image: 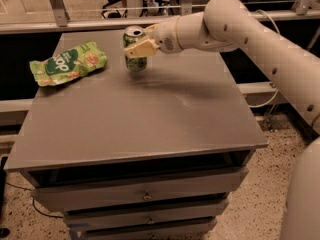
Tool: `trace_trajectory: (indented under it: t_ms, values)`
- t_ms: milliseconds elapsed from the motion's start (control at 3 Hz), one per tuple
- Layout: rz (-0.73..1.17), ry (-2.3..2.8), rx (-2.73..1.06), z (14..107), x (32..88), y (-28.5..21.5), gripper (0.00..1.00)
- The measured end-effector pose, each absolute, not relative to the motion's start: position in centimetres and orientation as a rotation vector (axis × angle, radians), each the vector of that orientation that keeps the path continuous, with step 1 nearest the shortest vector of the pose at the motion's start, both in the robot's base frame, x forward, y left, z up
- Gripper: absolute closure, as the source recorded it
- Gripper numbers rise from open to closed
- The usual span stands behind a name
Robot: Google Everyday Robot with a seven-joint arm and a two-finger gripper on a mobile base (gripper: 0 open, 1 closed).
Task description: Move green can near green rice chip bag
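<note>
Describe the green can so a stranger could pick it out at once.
Look at the top of the grey drawer cabinet, toward its far edge. Right of the flat green rice chip bag, the gripper holds it: the green can, upright, slim, silver-topped.

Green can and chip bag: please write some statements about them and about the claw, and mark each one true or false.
1. The claw is shut on the green can. True.
2. The green can lies on its side. False: it stands upright, silver top facing up.
3. The green rice chip bag is on the picture's right side of the can. False: it is on the can's left, near the left edge of the table.
4. The bag lies on the table, apart from the can. True.
</note>
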State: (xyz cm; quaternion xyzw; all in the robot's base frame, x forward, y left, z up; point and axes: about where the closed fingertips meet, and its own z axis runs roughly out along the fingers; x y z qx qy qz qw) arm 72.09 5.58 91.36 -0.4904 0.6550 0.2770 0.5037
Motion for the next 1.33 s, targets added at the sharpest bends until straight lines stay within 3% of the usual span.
trace_trajectory:
  t_ms: [667,1000,1333]
  values:
    - [0.771,1.553,-1.193,90.3,74.4,11.4,1.0]
    - [0.802,1.576,-1.196,89.4,74.7,12.5,0.82]
    - [0.818,1.592,-1.195,88.8,74.8,13.0,0.58]
